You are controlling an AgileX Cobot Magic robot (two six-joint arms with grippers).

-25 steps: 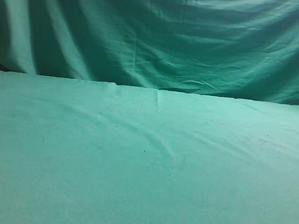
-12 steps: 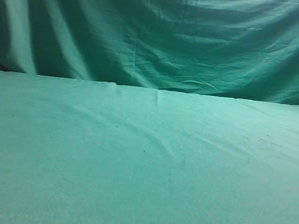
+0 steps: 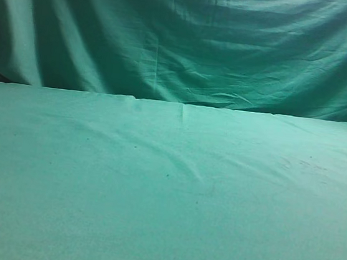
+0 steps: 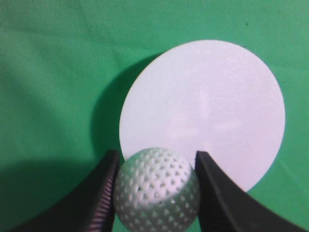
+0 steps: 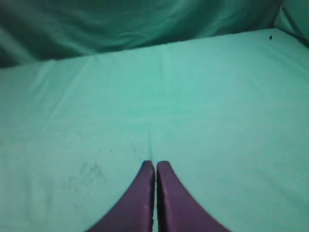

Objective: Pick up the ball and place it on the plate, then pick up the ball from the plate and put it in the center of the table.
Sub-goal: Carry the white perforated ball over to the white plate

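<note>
In the left wrist view my left gripper is shut on the ball, a small white dimpled ball held between the two black fingers. It hangs above the near edge of the plate, a flat round white disc on the green table. The plate casts a dark shadow to its left. In the right wrist view my right gripper is shut and empty, its dark fingers pressed together low over the table. The exterior view shows only the table; ball, plate and both grippers are out of that view.
A draped green backdrop curtain hangs behind the table's far edge. It also shows at the top of the right wrist view. Faint wrinkles and small dark specks mark the cloth.
</note>
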